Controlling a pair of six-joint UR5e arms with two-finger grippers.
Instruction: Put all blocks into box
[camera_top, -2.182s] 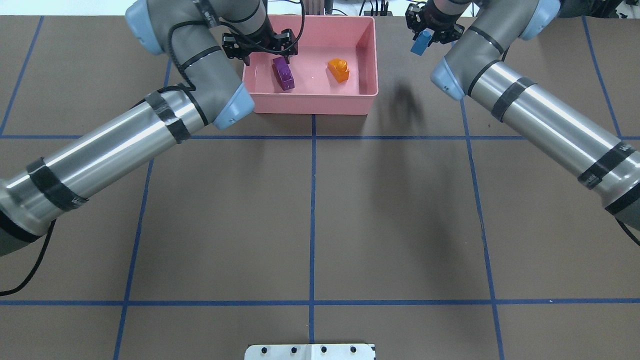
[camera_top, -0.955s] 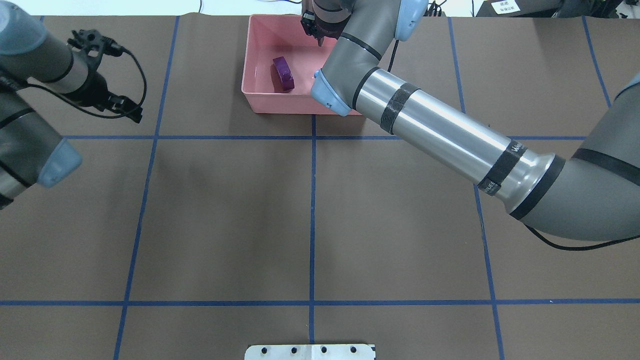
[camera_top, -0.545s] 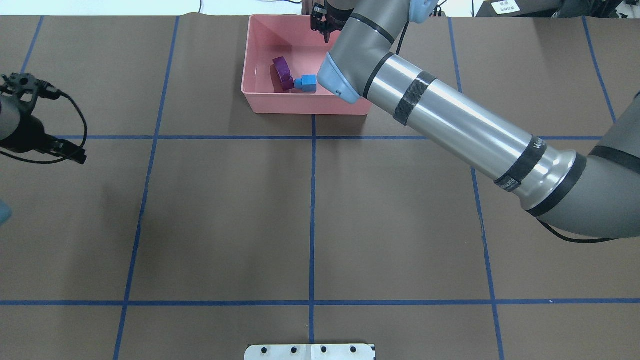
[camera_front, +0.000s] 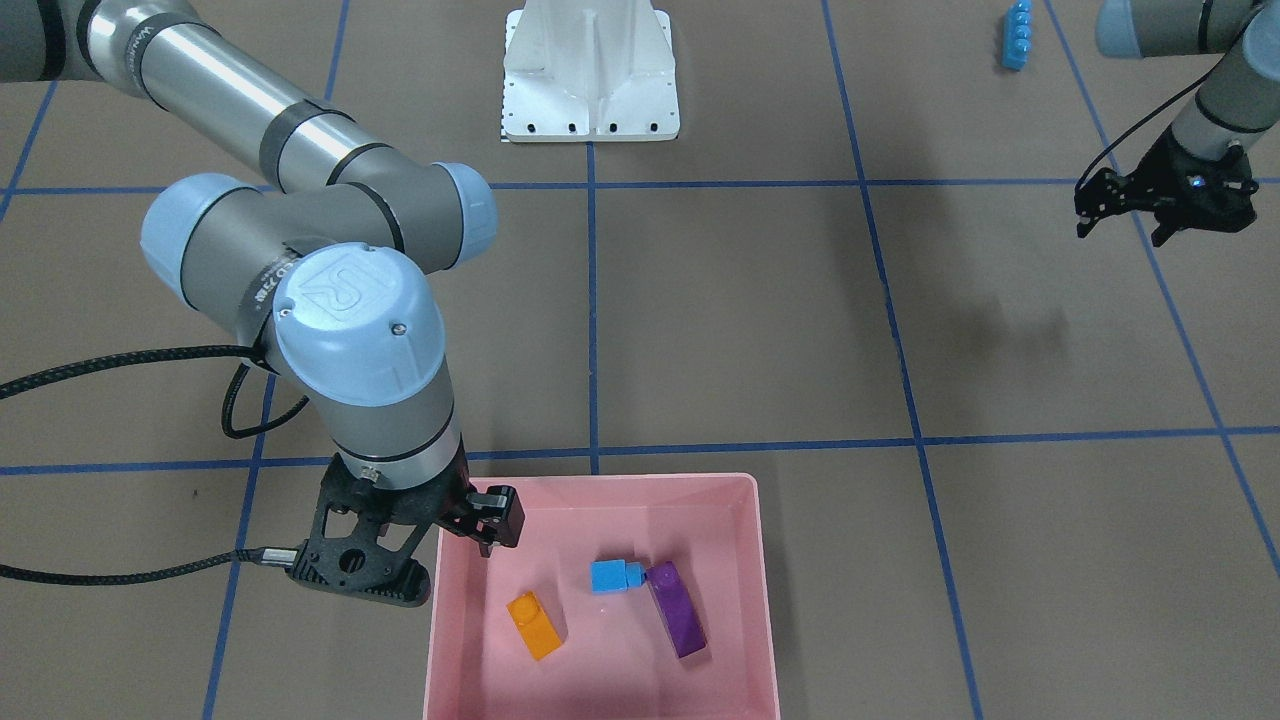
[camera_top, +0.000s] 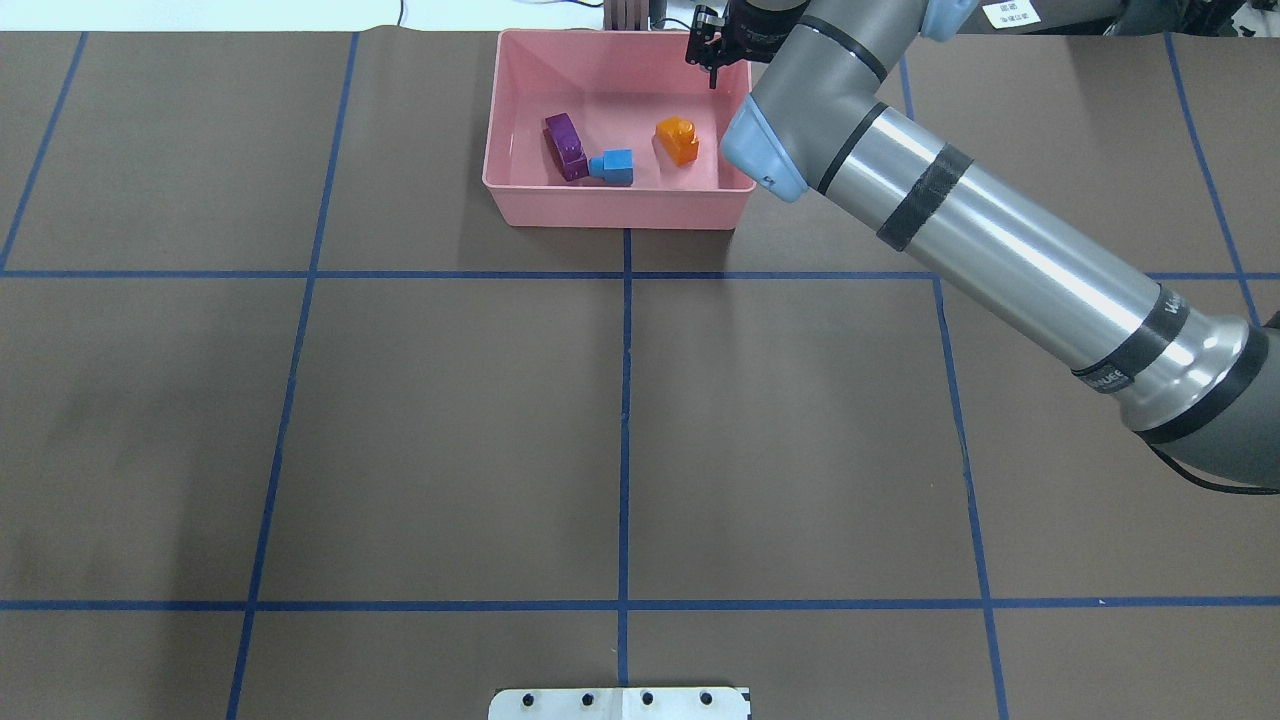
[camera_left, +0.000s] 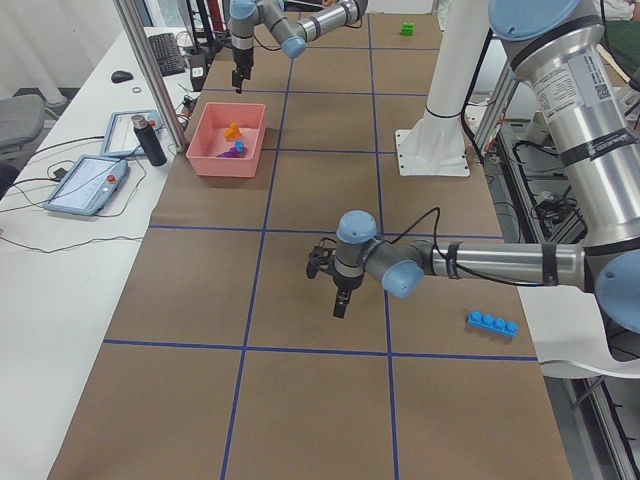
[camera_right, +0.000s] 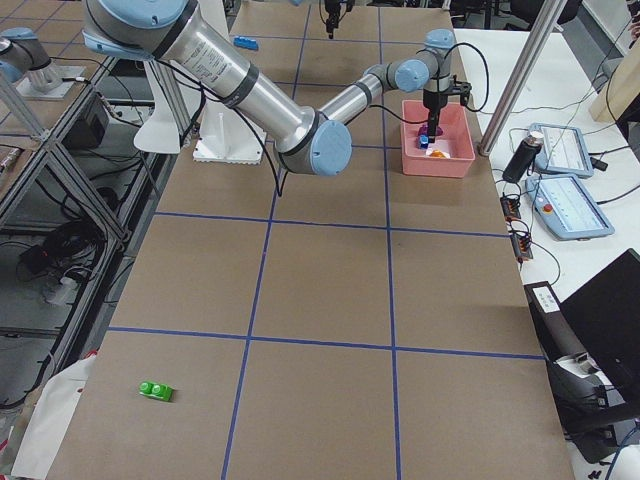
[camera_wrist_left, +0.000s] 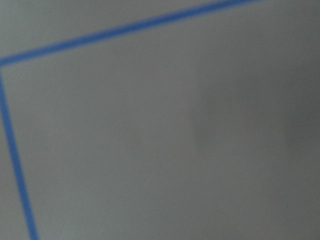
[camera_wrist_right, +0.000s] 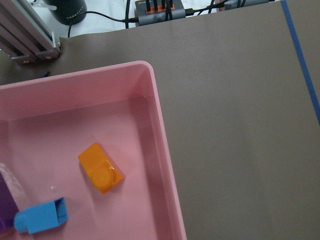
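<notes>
The pink box (camera_top: 620, 210) stands at the table's far middle. In it lie the purple brick (camera_top: 566, 146), the small blue cube (camera_top: 614, 166) touching it, and the orange brick (camera_top: 678, 140). They also show in the front-facing view: purple (camera_front: 677, 608), cube (camera_front: 612, 576), orange (camera_front: 535, 625). My right gripper (camera_top: 712, 60) is open and empty above the box's near right corner. My left gripper (camera_front: 1120, 235) is open and empty above bare table. The long blue brick (camera_front: 1016, 35) lies near the robot's left side. The green brick (camera_right: 156, 390) lies far off on the robot's right.
The white pedestal base (camera_front: 590, 70) stands at the robot's edge of the table. Tablets and a dark bottle (camera_left: 150, 140) sit on the white bench beyond the box. Blue tape lines grid the brown table cover (camera_top: 400, 420).
The blue cube has left my right gripper and now lies in the box. My right arm has swung right, uncovering the orange brick. My left arm has gone out of the overhead view.
</notes>
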